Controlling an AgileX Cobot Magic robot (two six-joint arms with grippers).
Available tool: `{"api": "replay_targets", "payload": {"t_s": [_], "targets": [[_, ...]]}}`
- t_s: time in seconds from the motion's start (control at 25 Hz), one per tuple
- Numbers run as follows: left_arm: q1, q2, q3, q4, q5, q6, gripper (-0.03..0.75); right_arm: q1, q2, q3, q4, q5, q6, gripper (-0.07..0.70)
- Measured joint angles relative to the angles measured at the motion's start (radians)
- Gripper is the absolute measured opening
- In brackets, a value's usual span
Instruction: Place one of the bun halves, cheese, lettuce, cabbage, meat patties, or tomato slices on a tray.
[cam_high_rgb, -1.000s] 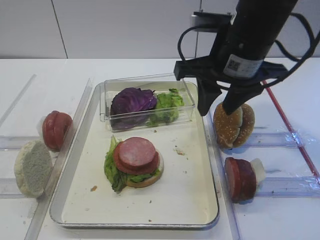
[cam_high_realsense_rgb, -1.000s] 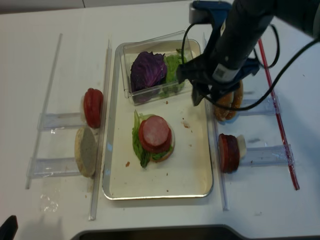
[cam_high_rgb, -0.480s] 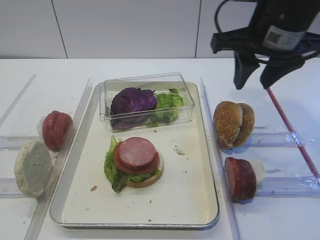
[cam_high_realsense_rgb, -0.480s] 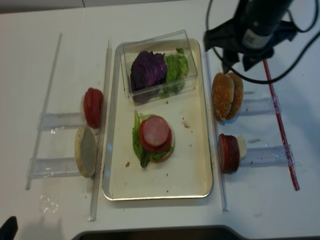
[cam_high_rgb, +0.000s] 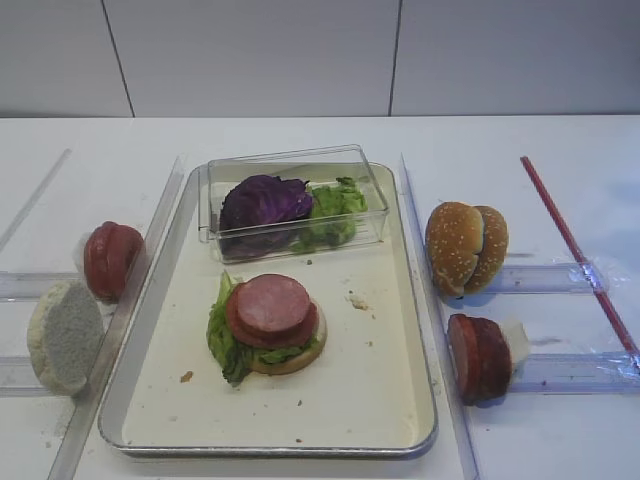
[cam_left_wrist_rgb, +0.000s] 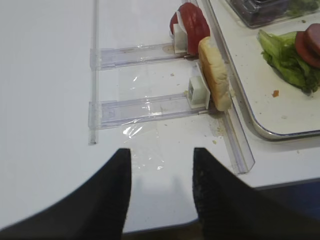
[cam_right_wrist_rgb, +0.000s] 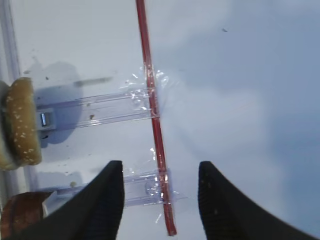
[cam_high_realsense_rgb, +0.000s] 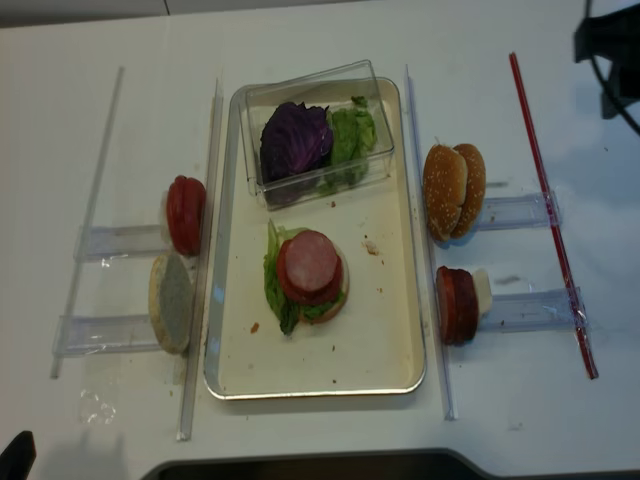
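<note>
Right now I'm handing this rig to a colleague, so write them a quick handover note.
Right gripper: jaws open, empty, above the table right of the tray.
Left gripper: jaws open, empty, near the table's front-left edge.
On the tray: stack of bun base, lettuce and meat patties; clear box of leaves at the back.
Right holders: two bun halves, more patties. Left holders: tomato slices, one bun half.
Left: the next piece; no top bun is on yet.

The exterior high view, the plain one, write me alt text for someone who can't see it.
A metal tray holds a stack of bun, lettuce and meat patties, with a clear plastic box of purple cabbage and greens behind. Tomato slices and a bun half stand left; two bun halves and more patties right. No gripper shows.
</note>
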Motion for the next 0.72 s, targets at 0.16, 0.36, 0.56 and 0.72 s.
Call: {"api": "replay_targets", "payload": {"t_s": [0.16,0.36,0.56,0.72], "targets": [[0.0,0.0,0.0,0.0,0.0,0.0,0.282,-0.03,-0.075,0.039,-0.002,0.004,-0.059,0.361],[0.0,0.0,0.0,0.0,0.0,0.0,0.282,-0.032,-0.194,0.102,0.023,0.004,-0.123,0.359],[0.0,0.0,0.0,0.0,0.0,0.0,0.282,-0.032,-0.354,0.215,0.028,0.01,-0.143,0.358],[0.0,0.0,0.0,0.0,0.0,0.0,0.282,-0.032,-0.475,0.326,0.028,0.015,-0.143,0.358]]}}
